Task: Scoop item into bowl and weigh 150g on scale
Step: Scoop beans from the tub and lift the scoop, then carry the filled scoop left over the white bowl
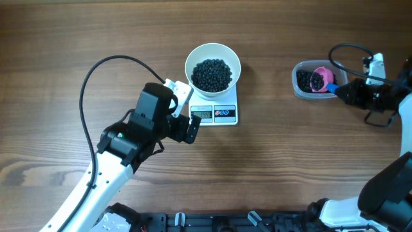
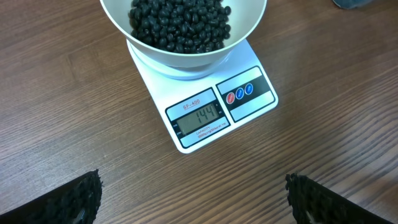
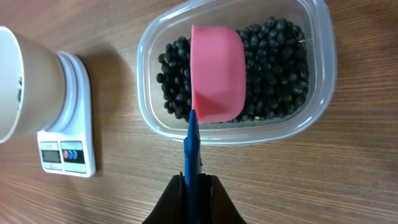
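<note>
**White bowl [image 2: 249,25] of black beans [image 2: 180,25] sat on the scale [image 2: 155,87], reading 144.**
Left jaws stood spread near the scale; right jaws pinched the pink scoop [image 3: 216,74] by its blue handle [image 3: 191,149] at the clear tub [image 3: 320,68].

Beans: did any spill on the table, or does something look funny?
Nothing stands out. No beans lie on the table: they sit in the bowl on the scale and in the clear tub, where the right gripper holds the pink scoop.

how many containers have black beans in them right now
2: the white bowl on the scale at mid-table, and the clear tub to its right, with the pink scoop in it. No others in view.
</note>
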